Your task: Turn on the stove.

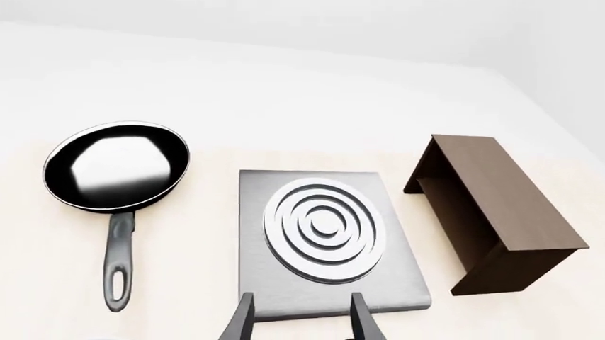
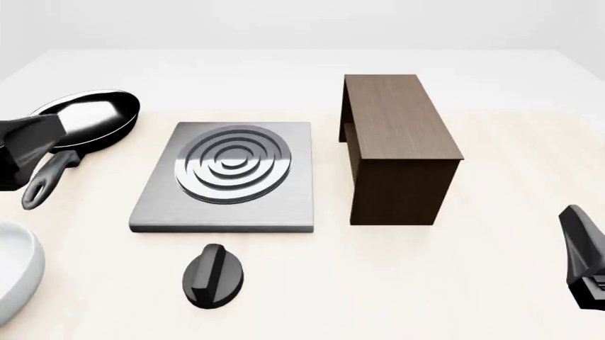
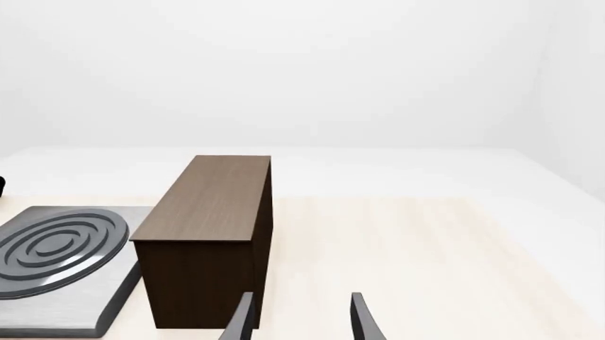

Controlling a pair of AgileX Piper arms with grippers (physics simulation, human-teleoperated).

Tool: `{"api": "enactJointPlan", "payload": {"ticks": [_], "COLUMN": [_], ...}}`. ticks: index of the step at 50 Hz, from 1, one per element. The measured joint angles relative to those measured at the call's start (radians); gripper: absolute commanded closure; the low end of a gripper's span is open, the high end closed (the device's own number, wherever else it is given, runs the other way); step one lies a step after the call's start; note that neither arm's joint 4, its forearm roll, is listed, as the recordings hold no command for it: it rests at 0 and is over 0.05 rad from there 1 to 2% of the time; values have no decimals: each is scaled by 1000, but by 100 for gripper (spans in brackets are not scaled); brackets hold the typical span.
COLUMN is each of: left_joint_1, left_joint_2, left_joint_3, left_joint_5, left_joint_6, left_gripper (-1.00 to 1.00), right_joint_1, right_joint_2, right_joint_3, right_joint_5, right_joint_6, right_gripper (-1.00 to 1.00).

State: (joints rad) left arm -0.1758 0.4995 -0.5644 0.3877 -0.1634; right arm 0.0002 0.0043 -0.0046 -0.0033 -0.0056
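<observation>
Grey and square, the flat metal stove slab (image 2: 225,180) with its round burner of raised concentric rings (image 2: 235,163) is seen lying near the middle of the pale wooden bench (image 2: 492,283) in the front view. Its separate black oval ridged knob (image 2: 214,275) is set on the bench just in front of the slab's near edge, apart from it. A black frying pan with a grey handle (image 2: 85,120) is placed to the left of the slab, handle towards the camera, and a tall dark brown wooden block (image 2: 397,145) is stood upright just to the right of it. Part of a white rounded bowl-like rim (image 2: 17,273) is cut off at the lower left edge. The left claw (image 1: 302,320) is shown released in its wrist view, both fingers spread above the slab's near edge with nothing held between them. The right claw (image 3: 300,319) is likewise shown parted and empty, aimed past the near end of the wooden block, well apart from the knob. Only dark parts of the two arms are caught at the side edges of the front view.
</observation>
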Motion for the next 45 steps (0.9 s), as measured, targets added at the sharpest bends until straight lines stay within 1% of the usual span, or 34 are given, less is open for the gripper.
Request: {"api": "enactJointPlan", "payload": {"ticks": [7,15,30,45], "left_joint_1": [-9,-29,-68,-103], "left_joint_2": [76,161,282,366], "left_joint_3": [24,82,184,275], "left_joint_5": [-48,-143,-287,-400], "left_joint_6": [3,-40,-114,-175], "left_gripper": [-100,-100,-100,-100], "right_joint_1": [0,0,0,0], "right_joint_2": [0,0,0,0], "right_joint_3": [0,0,0,0], "right_joint_5": [0,0,0,0], "right_joint_6": [0,0,0,0], "right_gripper": [-100,-100,-100,-100]}}
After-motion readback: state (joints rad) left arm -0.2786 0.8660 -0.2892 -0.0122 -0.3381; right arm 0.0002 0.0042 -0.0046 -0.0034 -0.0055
